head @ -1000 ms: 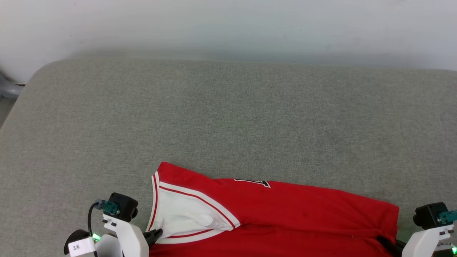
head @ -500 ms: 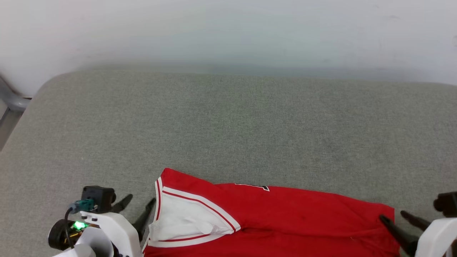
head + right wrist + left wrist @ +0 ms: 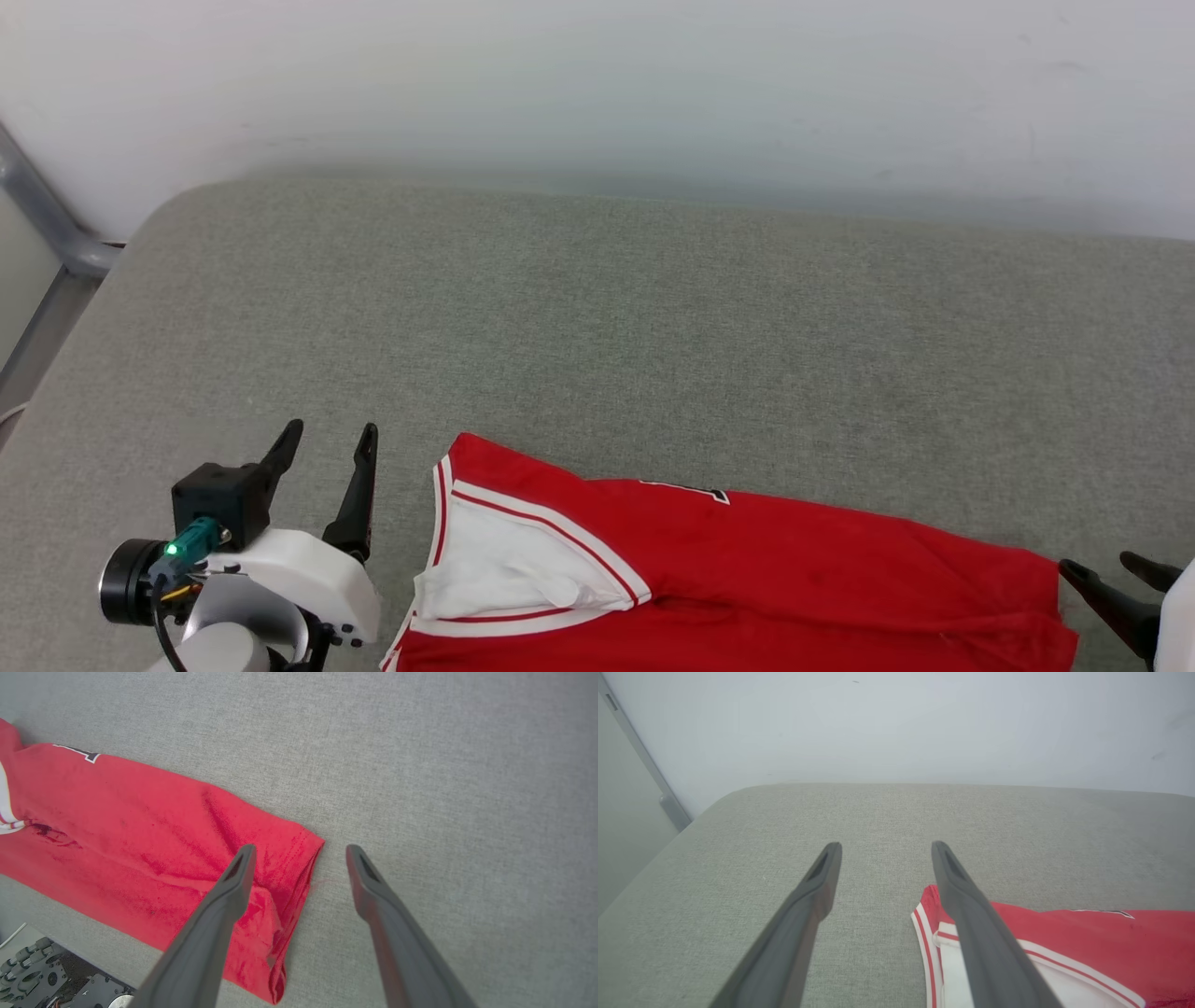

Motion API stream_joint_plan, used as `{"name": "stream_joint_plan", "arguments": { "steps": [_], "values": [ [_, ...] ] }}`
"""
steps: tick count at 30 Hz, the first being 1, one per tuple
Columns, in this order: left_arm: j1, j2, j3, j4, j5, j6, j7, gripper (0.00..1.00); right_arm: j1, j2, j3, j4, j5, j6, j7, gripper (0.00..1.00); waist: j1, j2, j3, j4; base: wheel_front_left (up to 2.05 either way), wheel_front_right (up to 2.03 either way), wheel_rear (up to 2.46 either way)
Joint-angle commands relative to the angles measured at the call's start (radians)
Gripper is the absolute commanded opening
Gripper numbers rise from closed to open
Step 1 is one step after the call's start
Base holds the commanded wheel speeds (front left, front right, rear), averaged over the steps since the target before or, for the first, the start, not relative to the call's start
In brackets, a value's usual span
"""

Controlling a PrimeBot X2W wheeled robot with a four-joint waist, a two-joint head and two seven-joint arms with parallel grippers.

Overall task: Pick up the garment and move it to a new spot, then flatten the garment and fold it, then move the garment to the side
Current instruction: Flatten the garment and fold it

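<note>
You see the red jersey (image 3: 794, 569) lying long-ways, left-to-right, on the gray surface (image 3: 597, 327) | left gripper (image 3: 331, 429): jaws wide, holding nothing, just beside its sleeve end | right gripper (image 3: 1097, 562): jaws wide, empty, just beside its hem end

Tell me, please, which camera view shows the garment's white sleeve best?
The head view: the white sleeve lies whole and unobstructed. The left wrist view hides part behind a finger; the right wrist view catches just a sliver at its left edge.

Open grey cushion (image 3: 653, 308) stretches beyond the garment (image 3: 794, 579) to the wall (image 3: 597, 84) (metal rail (image 3: 47, 224) at its left corner).
</note>
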Motion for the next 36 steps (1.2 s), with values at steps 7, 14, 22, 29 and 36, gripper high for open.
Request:
{"name": "stream_joint_plan", "arguments": {
  "steps": [7, 14, 22, 29, 36],
  "values": [
    [0.131, -0.115, 0.186, -0.038, 0.201, 0.013, -0.007, 1.00, 0.000, 0.025, 0.000, 0.061, -0.002, -0.001, 0.054, 1.00, 0.0000, -0.0001, 0.021, 0.034, 0.00, 0.00, 0.00],
    [0.239, -0.245, 0.349, -0.059, 0.381, -0.005, -0.007, 1.00, -0.006, 0.059, 0.029, 0.137, -0.013, -0.001, 0.075, 1.00, 0.0000, -0.0001, 0.037, 0.052, 0.00, 0.00, 0.00],
    [0.339, -0.407, 0.548, -0.100, 0.577, -0.113, -0.006, 1.00, -0.016, 0.121, 0.136, 0.259, -0.006, 0.000, 0.051, 1.00, 0.0000, -0.0001, 0.061, 0.068, 0.00, 0.00, 0.00],
    [0.369, -0.505, 0.648, -0.092, 0.682, -0.217, -0.006, 1.00, -0.016, 0.123, 0.216, 0.314, 0.036, 0.001, 0.030, 0.47, 0.0000, -0.0001, 0.071, 0.077, 0.00, 0.00, 0.00],
    [0.382, -0.564, 0.704, -0.064, 0.778, -0.286, -0.006, 1.00, -0.042, 0.071, 0.227, 0.298, 0.078, 0.000, -0.022, 0.00, 0.0000, -0.0001, 0.064, 0.069, 0.00, 0.00, 0.00]
  ]
}}
